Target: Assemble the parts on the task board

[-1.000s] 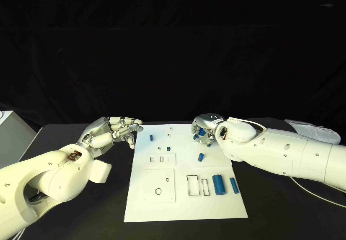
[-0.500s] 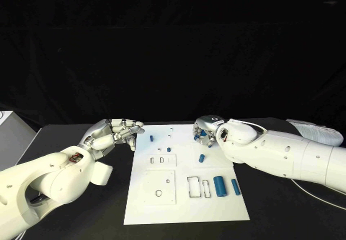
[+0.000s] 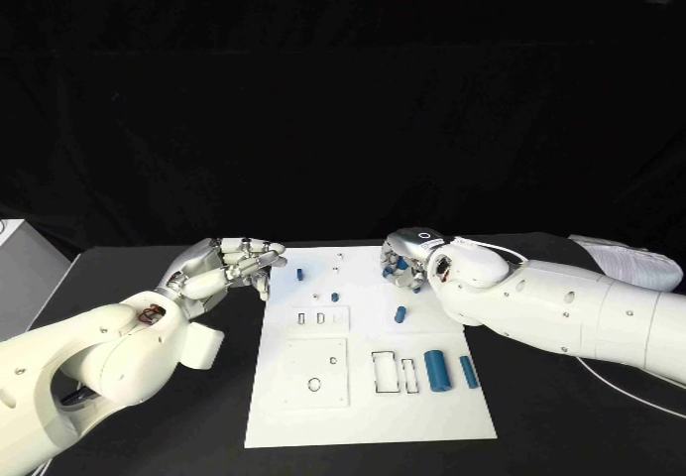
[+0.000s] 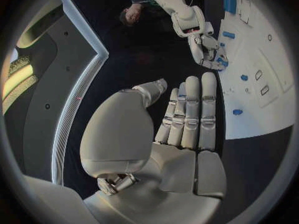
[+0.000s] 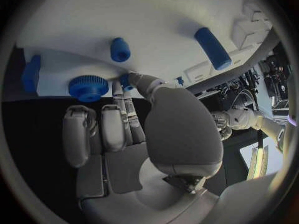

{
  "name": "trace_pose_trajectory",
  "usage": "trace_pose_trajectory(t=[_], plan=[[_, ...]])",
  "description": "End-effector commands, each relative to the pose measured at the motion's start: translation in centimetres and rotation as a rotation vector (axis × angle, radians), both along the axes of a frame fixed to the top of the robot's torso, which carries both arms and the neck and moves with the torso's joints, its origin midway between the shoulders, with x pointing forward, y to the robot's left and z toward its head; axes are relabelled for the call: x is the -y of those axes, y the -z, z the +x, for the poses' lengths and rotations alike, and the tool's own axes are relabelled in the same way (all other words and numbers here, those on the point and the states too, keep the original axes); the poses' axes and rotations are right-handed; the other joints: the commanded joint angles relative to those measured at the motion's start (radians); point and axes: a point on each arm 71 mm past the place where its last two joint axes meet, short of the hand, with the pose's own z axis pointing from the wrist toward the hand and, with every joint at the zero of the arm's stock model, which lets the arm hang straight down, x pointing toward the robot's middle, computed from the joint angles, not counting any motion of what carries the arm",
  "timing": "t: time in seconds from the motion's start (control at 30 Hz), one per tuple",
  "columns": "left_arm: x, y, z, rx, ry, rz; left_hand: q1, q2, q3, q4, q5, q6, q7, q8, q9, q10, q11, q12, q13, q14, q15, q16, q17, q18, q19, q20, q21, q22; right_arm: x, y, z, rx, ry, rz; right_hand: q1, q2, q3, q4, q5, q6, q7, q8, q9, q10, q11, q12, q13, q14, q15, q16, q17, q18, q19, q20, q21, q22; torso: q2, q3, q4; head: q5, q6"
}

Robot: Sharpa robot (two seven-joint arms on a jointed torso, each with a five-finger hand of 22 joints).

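Blue cylinders [image 3: 434, 370] lie nearest me on the task board [image 3: 369, 397]. Farther off, my right hand [image 3: 404, 260] pinches a small peg [image 5: 126, 80] beside the toothed wheel [image 5: 87, 87]; a slack pinch could let it roll off. My left hand [image 3: 229, 263] is curled, grasping nothing.

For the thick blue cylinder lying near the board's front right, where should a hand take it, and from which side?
Grip the thick blue cylinder around its middle, coming straight down from above with fingers on its two long sides. It lies flat on the white board, so its ends are harder to pinch. A thinner blue cylinder lies close on one side, leaving little room there.
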Motion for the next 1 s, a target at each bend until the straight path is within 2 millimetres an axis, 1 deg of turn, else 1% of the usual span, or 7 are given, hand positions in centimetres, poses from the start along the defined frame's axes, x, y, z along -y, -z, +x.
trace_pose_trajectory(t=[0.03,0.13,0.27,0.4,0.53,0.67,1.0], plan=[[0.3,-0.1,-0.1,0.003,0.025,-0.005,-0.007,0.005,0.006,-0.002,0.000,-0.006,0.003,-0.006,0.002,-0.003,0.001,-0.004,-0.001,-0.003,0.005,0.004,0.001,0.013,-0.007,-0.003,0.007,0.002,-0.1,0.0,-0.2,0.036,0.011,0.017,0.004,0.013,0.009,-0.002,0.003,0.009,-0.003,0.008,0.005,0.008,-0.003,0.004,0.003,0.022,-0.007,0.006,0.001,-0.014,0.020,-0.004,0.004,0.035,0.003,0.0006,0.0002,0.000,0.002],[0.2,0.0,0.0,0.003,0.024,-0.004,-0.005,0.006,0.008,-0.004,0.000,-0.006,0.003,-0.006,0.002,-0.003,0.000,-0.004,0.000,-0.003,0.004,0.004,0.002,0.013,-0.008,-0.002,0.009,0.003,-0.4,-0.4,-0.5,0.072,0.022,0.032,0.009,0.012,0.013,-0.008,-0.001,0.008,-0.003,0.009,0.007,0.010,-0.004,0.004,0.005,0.022,-0.008,0.007,0.001,-0.014,0.020,-0.006,0.005,0.037,0.004,0.0005,-0.0005,0.001,0.005],[-0.1,0.0,0.1,0.004,0.017,0.004,-0.004,0.007,0.009,-0.005,0.000,-0.007,0.004,-0.006,0.002,-0.003,0.000,-0.004,0.000,-0.004,0.004,0.004,0.002,0.013,-0.009,-0.002,0.010,0.004,-1.1,-1.0,-0.7,0.125,0.029,0.060,0.008,0.009,0.019,-0.013,-0.023,0.007,-0.002,0.009,0.012,0.011,-0.004,0.002,0.009,0.022,-0.008,0.008,-0.001,-0.015,0.021,-0.007,0.007,0.041,0.004,0.0004,-0.0009,0.005,0.006],[-0.5,0.2,0.4,0.006,0.003,0.014,-0.003,0.007,0.010,-0.006,0.000,-0.007,0.005,-0.006,0.002,-0.004,0.001,-0.004,-0.001,-0.004,0.005,0.004,0.002,0.013,-0.010,-0.002,0.011,0.005,-2.2,-1.6,-0.8,0.165,0.025,0.090,0.010,0.009,0.021,-0.015,-0.025,0.007,-0.003,0.009,0.013,0.010,-0.004,0.002,0.009,0.022,-0.008,0.008,-0.001,-0.015,0.020,-0.007,0.006,0.039,0.006,0.0015,-0.0007,0.005,0.011],[-0.7,0.2,0.5,0.007,-0.003,0.018,-0.003,0.007,0.010,-0.006,0.000,-0.007,0.005,-0.006,0.002,-0.004,0.001,-0.004,-0.001,-0.004,0.005,0.004,0.002,0.013,-0.010,-0.002,0.011,0.005,-3.4,-1.9,-0.6,0.185,0.016,0.103,0.011,0.008,0.023,-0.017,-0.026,0.007,-0.003,0.010,0.014,0.010,-0.004,0.001,0.010,0.022,-0.008,0.008,-0.002,-0.015,0.020,-0.008,0.006,0.039,0.008,-0.0002,0.0006,0.004,0.015],[-0.6,0.2,0.5,0.007,-0.002,0.018,-0.003,0.007,0.010,-0.006,0.000,-0.007,0.005,-0.006,0.002,-0.004,0.001,-0.004,-0.001,-0.004,0.005,0.004,0.002,0.013,-0.010,-0.002,0.011,0.005,-4.3,-2.1,-0.4,0.200,0.009,0.109,0.011,0.008,0.023,-0.017,-0.026,0.007,-0.003,0.010,0.014,0.010,-0.004,0.001,0.010,0.022,-0.008,0.008,-0.002,-0.015,0.020,-0.008,0.006,0.039,0.010,0.0000,0.0013,0.002,0.014],[-0.3,0.3,0.6,0.006,0.007,0.017,-0.003,0.007,0.010,-0.006,0.000,-0.007,0.005,-0.006,0.002,-0.004,0.001,-0.004,-0.001,-0.004,0.005,0.004,0.002,0.013,-0.010,-0.002,0.011,0.005,-6.4,-2.4,0.4,0.222,0.000,0.120,0.010,0.003,0.024,-0.020,-0.026,0.005,-0.001,0.008,0.015,0.008,-0.003,-0.001,0.011,0.023,-0.008,0.010,0.002,-0.015,0.020,-0.008,0.007,0.041,0.013,-0.0011,0.0040,-0.002,0.019]])
